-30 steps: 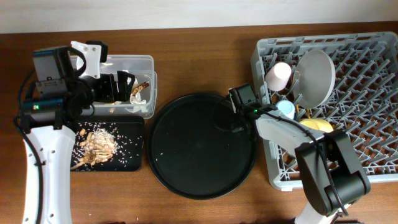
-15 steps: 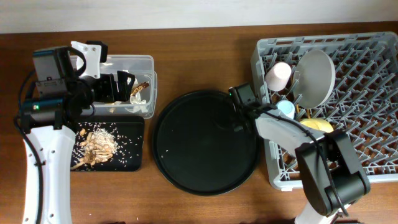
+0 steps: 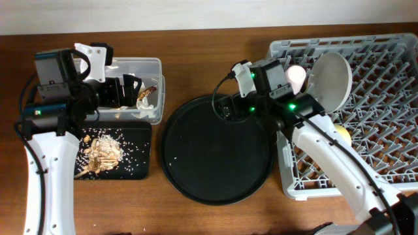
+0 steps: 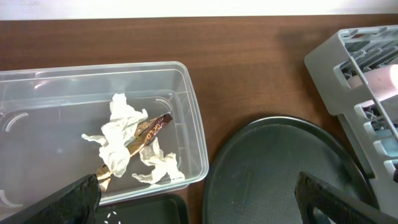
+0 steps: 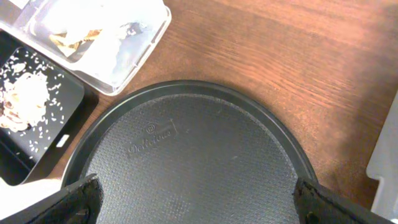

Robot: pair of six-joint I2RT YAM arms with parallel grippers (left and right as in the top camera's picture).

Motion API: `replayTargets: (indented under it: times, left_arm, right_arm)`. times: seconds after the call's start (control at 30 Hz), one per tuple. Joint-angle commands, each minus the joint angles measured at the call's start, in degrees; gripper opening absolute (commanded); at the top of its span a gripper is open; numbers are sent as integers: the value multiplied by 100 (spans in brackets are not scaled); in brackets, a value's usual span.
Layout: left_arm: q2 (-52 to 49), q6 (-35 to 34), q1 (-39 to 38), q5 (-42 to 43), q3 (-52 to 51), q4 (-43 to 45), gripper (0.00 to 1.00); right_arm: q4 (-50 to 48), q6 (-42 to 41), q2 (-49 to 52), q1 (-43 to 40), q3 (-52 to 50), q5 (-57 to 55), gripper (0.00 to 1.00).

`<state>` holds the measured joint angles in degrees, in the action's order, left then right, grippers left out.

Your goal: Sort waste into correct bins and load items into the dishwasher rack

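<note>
Right end effector [image 3: 227, 109] has released the round black tray [image 3: 196, 163], now spread and empty; sorting looks done, retreat next.

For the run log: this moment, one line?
left gripper open over box | right gripper open over round tray | napkin in box | plate in rack

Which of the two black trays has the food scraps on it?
The small rectangular black tray, beside the clear box; the large round tray is nearly bare.

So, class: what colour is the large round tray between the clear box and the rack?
Black; the round tray shows best in the overhead view.
</note>
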<state>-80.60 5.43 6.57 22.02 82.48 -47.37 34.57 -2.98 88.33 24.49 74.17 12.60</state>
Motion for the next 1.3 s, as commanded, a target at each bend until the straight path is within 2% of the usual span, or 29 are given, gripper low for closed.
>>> replayTargets:
  times: [0.0, 0.37, 0.5, 0.6, 0.73, 0.8, 0.87, 1.07, 1.27]
  left_arm:
    - [33, 68, 26, 0, 83, 9, 99]
    - [33, 68, 26, -2, 83, 9, 99]
    - [33, 68, 26, -2, 83, 9, 99]
    - [33, 68, 26, 0, 83, 9, 99]
    - [33, 68, 26, 0, 83, 9, 99]
    - [33, 68, 26, 0, 83, 9, 99]
    - [33, 68, 26, -2, 83, 9, 99]
    - [33, 68, 26, 0, 83, 9, 99]
    - [33, 68, 26, -2, 83, 9, 99]
  right_arm:
    - [22, -46, 17, 24, 74, 90, 98]
    - [190, -44, 2, 13, 63, 26, 98]
    - [192, -44, -481, 24, 61, -192, 99]
    - [-372, -44, -1196, 22, 61, -380, 98]
    - [-855, -44, -2356, -22, 61, -1384, 98]
    - [-839, -44, -3467, -463, -70, -1582, 99]
    - [-839, -44, -3923, -708, -234, -1585, 98]
    - [-848, -44, -5960, -1637, -1462, -1589, 98]
    - [-1150, -48, -8050, -1947, -3353, -1504, 98]
